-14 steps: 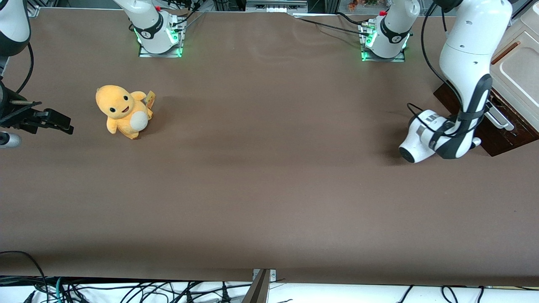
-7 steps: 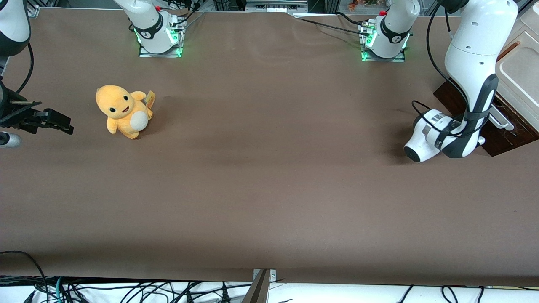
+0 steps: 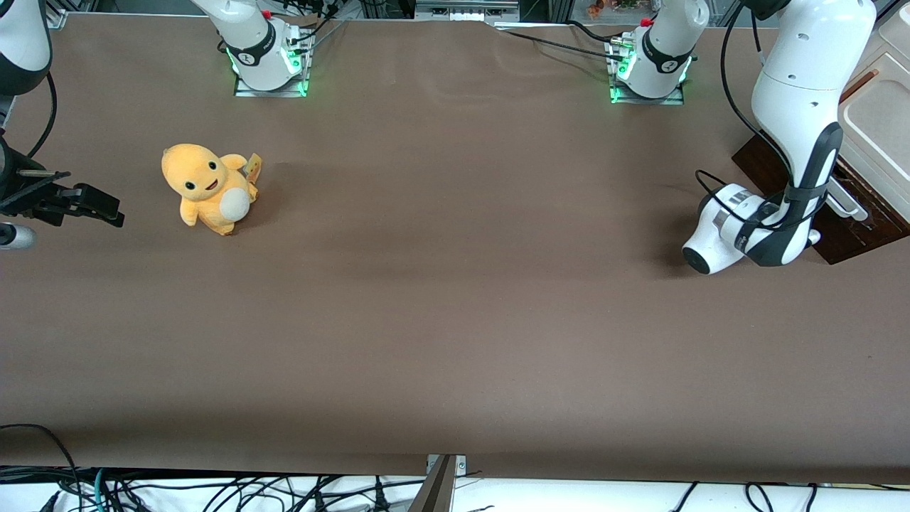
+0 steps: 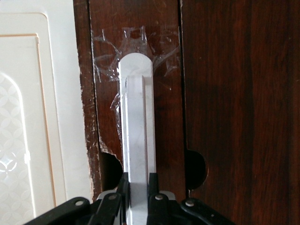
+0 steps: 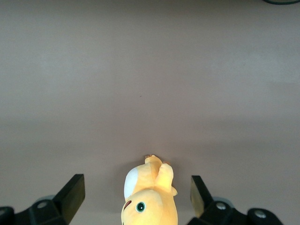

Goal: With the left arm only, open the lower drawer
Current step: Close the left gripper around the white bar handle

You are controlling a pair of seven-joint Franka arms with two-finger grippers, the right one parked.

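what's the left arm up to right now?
The left arm is at the wooden cabinet at its end of the table, working on the lower drawer. Its gripper is shut on the handle, a pale bar taped to the dark drawer front. An orange plush toy sits toward the parked arm's end, untouched.

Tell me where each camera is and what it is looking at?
Front view: high above the table, looking down; shows the left arm and both arm bases.
Left wrist view: on the left arm's wrist, facing the lower drawer; the gripper has its fingers shut on the handle.
Right wrist view: on the parked arm's wrist, facing the table; its own black fingers show.
Shared: the plush toy appears in front and right wrist views.
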